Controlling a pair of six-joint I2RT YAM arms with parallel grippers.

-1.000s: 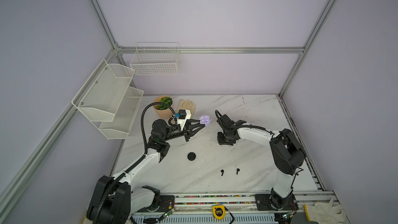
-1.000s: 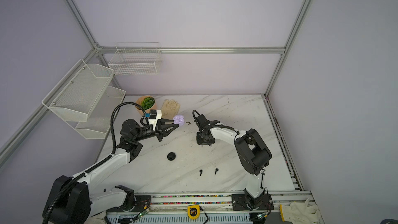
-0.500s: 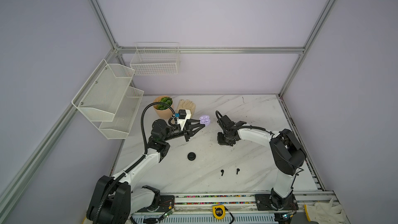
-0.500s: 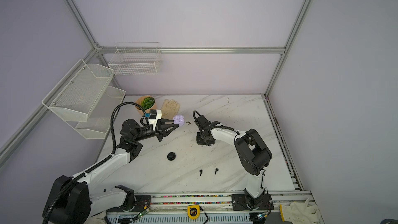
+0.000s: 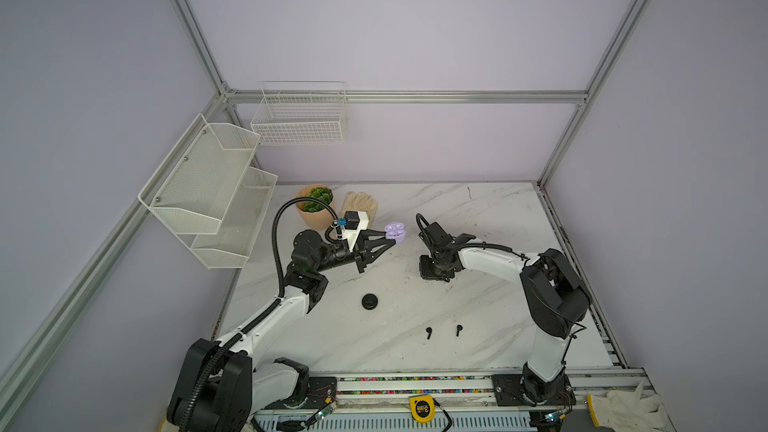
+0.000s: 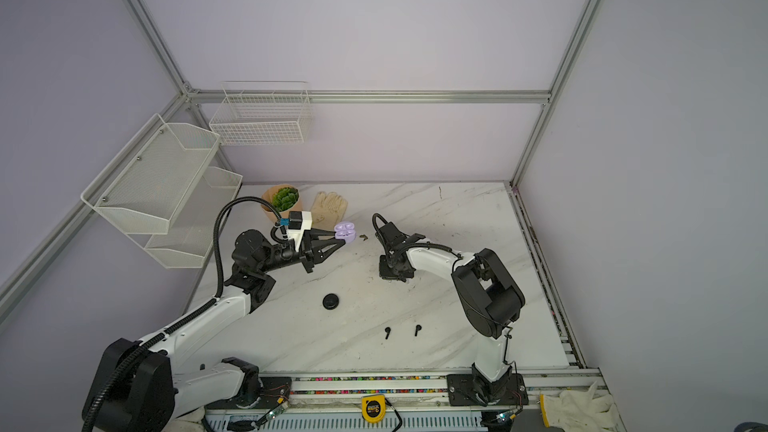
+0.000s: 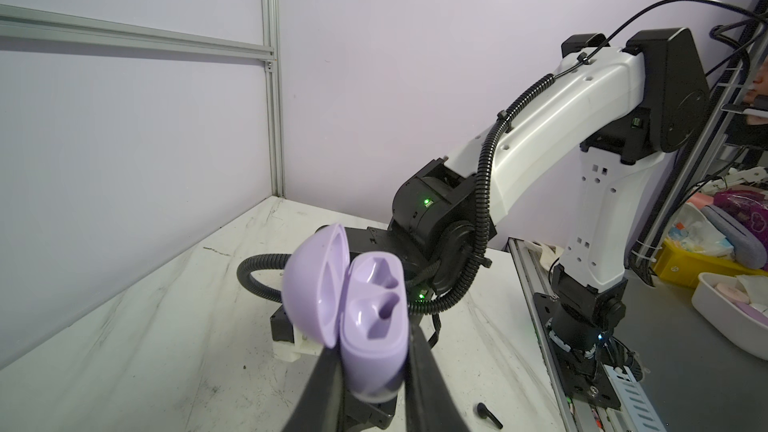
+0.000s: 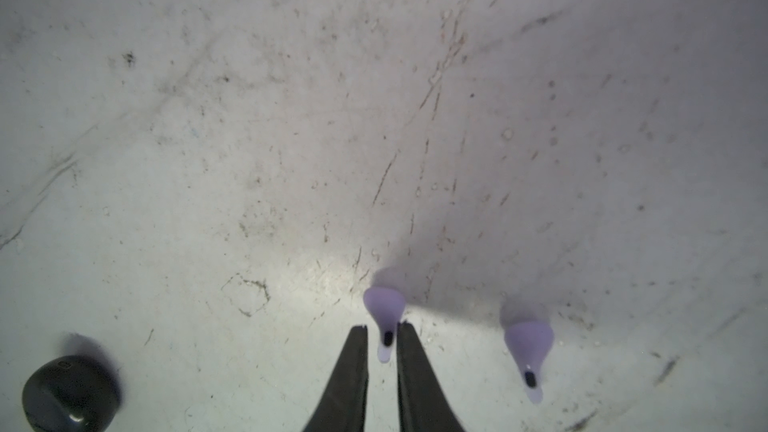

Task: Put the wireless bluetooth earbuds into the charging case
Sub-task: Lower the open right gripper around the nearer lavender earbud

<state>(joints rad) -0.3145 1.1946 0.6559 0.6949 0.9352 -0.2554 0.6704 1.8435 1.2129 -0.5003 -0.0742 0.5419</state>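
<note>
Over the table [image 5: 478, 209], left gripper [image 5: 391, 238]: clamped on open lilac case [image 7: 374, 326].
Right gripper [image 8: 382, 330]: straddling lilac earbud [image 8: 384, 305] stem; not yet pinched.
Second lilac earbud [image 8: 528, 336]: just beside.

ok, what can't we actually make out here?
Both lilac earbuds: hidden under the right gripper in both top views.
Black case: shut, contents hidden.
Black earbuds: too small in top views to tell sides.
</note>
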